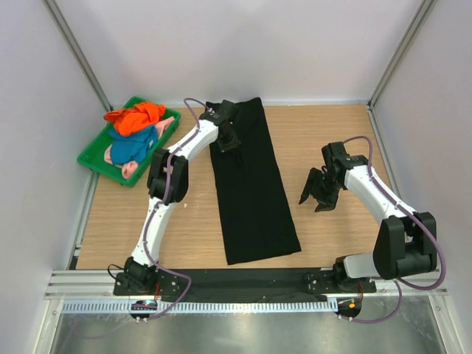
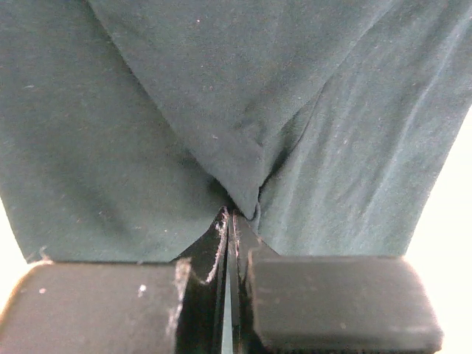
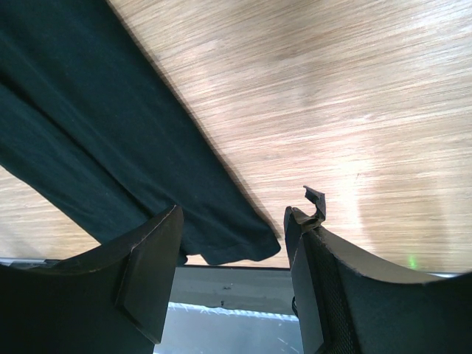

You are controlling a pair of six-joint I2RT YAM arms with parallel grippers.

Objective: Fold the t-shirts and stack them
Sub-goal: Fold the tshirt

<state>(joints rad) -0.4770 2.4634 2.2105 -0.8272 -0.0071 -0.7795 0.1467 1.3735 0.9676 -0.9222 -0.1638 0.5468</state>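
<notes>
**mo_t:** Where does this go wrong? The table (image 1: 332,140) has the black shirt (image 1: 254,199) lying as one long strip from 12 to 6 through the middle, already folded narrow by the look of it.

**kez:** Biggest worry is that strip. Its 6 o'clock end sits right at the near edge of the table, so any drag that way could tip the hem over the edge.

**mo_t:** And the tray (image 1: 90,158) at 10?

**kez:** It holds the orange shirt (image 1: 136,116) on top, the blue shirt (image 1: 133,146) under it and a bit of pink shirt (image 1: 131,169). They're well apart from the action, so no trouble yet.

**mo_t:** Grippers?

**kez:** The left gripper (image 1: 228,139) is at the 12 end, clamped tight on a small pucker of black cloth. The wrist view shows only a thin pinch between the fingers. I reckon that could slip out mid-lift. If it holds, pulling from one point may skew the fold, because nothing pins the other side.

**mo_t:** The right one isn't helping?

**kez:** The right gripper (image 1: 319,193) hangs at 3 o'clock of the strip, spread wide with nothing in it and clear of the cloth. So a one-handed fold will likely end up lopsided.
</notes>
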